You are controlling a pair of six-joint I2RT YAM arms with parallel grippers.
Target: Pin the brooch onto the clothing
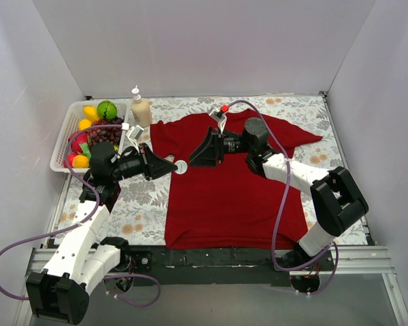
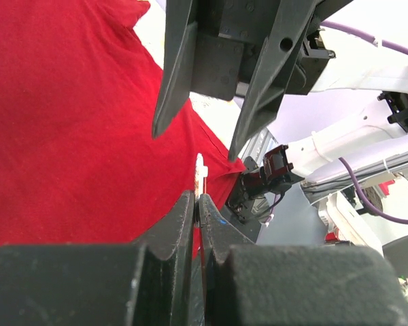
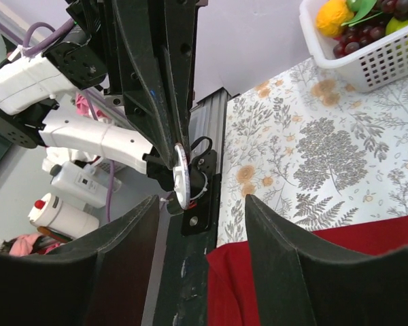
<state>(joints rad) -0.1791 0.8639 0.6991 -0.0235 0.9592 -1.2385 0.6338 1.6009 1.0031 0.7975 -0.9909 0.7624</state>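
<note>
— The left gripper has its black fingers pressed together on the tiny round silvery-white brooch, pinching it by the rim. Seen from overhead, the disc sticks out at that gripper's 3 o'clock.

— And the right gripper?

— Spread wide and holding nothing. It points toward 9 o'clock, tips just beside the disc and apart from it, as far as I can see.

— Where's the cloth in all this?

— The plain dark red short-sleeved T-shirt lies flat on the flower-patterned tablecloth. The brooch hangs over the shirt's 9 o'clock edge, below the sleeve. It doesn't touch the fabric.

— So whose move is it?

— The right arm's, I'd say. The disc shows its face upward and its edge to the left wrist camera, so the cloth lies straight beneath it. The right arm is near enough to grasp the disc.
</note>
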